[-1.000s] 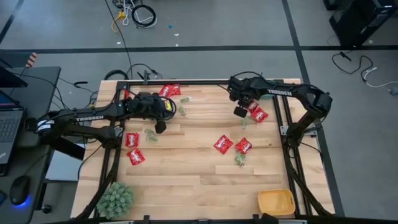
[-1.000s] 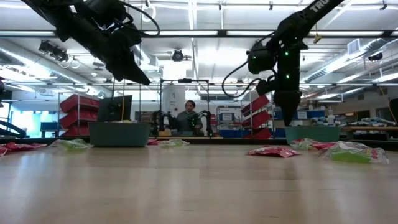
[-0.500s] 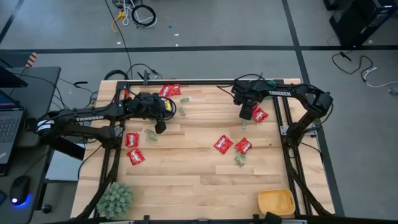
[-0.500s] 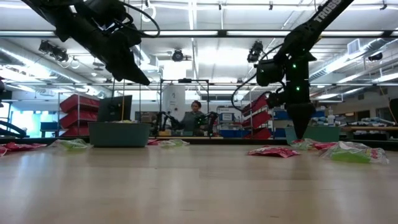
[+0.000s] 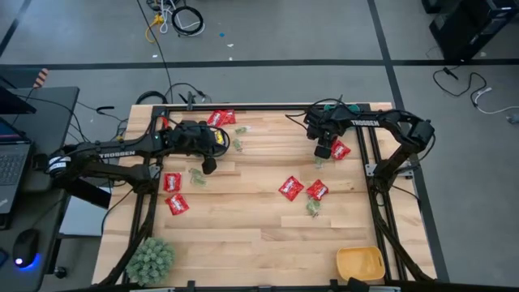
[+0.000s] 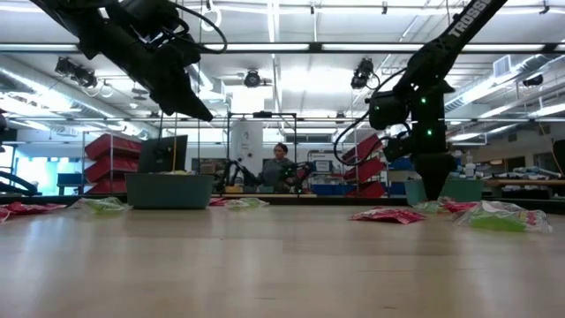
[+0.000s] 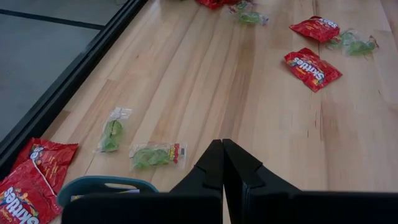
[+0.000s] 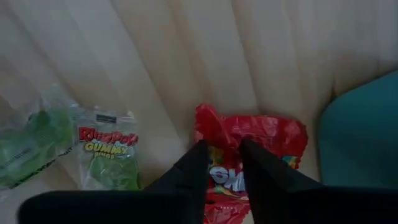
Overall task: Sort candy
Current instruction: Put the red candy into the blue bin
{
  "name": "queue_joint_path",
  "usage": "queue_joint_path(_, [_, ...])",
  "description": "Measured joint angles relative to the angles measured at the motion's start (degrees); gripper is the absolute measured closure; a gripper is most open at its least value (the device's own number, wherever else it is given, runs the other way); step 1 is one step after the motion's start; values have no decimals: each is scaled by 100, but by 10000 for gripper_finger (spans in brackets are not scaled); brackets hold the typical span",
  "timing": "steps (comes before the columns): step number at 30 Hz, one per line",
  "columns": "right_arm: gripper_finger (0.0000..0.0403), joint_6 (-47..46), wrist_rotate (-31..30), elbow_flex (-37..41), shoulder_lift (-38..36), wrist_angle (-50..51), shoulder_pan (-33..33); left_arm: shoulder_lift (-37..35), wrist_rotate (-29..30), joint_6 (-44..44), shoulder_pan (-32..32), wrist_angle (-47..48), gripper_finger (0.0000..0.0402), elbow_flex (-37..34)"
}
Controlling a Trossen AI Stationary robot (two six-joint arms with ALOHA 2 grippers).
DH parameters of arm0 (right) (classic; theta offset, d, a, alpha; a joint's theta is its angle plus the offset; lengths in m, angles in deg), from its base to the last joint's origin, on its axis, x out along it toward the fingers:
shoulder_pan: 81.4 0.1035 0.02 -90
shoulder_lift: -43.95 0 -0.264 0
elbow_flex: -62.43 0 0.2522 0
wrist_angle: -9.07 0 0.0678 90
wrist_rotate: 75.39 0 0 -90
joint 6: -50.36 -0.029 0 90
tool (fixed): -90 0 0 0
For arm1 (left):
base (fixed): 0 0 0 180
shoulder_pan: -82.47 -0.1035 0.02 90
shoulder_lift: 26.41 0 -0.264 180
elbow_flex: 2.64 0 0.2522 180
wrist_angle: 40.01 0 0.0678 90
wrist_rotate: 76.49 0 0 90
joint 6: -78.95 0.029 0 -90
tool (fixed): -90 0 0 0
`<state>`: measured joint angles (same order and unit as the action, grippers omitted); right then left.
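Observation:
Candy lies scattered on the wooden table: red packets (image 5: 290,188) (image 5: 172,182) (image 5: 220,118) and small pale green ones (image 5: 197,174) (image 5: 312,207). My right gripper (image 5: 323,150) is low at the table's far right, open, its fingertips (image 8: 222,152) on either side of a raised crease of a red packet (image 8: 261,140). A green gummy packet (image 8: 107,158) lies beside it. My left gripper (image 5: 209,165) hangs shut above the table's left part (image 7: 222,146), holding nothing. A yellow packet shows in the bin under my left gripper. My right gripper comes at the red packet (image 5: 336,148) from above, pointing down, with one finger (image 8: 199,163) on each side of a crease near the packet's edge (image 8: 219,134). The packet lies flat on the table. Whether the fingers touch it, I cannot tell.
A teal bin (image 8: 360,137) stands close beside the red packet; another teal bin (image 7: 106,183) sits below my left gripper. A yellow-orange bin (image 5: 360,263) is at the near right corner and a fuzzy green plant (image 5: 150,258) at the near left. A dark frame (image 5: 243,106) edges the table.
My right gripper has moved toward the table's right edge and come down from well above the table to the red packet at the far right. The left arm has kept still.

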<state>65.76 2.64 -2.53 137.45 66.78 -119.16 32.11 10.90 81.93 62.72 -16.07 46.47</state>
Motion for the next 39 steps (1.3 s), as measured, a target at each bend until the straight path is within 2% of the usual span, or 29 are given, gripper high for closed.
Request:
queue_joint_path(4, [380,6,0,0,0,-75,-2,0,0,2,0,-1,401,0])
queue_joint_path(6, [396,63,0,0,0,-113,0,0,0,12,1,-1,401,0])
queue_joint_path(10, [401,-7,7,-104,0,-83,18,0,0,20,0,-2,401,0])
queue_joint_path(15, [402,-325,11,-618,-106,186,107,0,0,22,2,-1,401,0])
queue_joint_path(21, [403,-1195,-87,-1462,-325,549,-12,0,0,22,1,0,401,0])
queue_joint_path(25, [403,-1929,-155,-1883,-343,731,-418,0,0,22,0,0,401,0])
queue_joint_path(33, [403,-2618,-151,-1701,-339,770,-1442,0,0,22,0,0,401,0])
queue_joint_path(39, [403,-2841,-149,-1399,-339,531,-1679,0,0,2,2,-2,401,0])
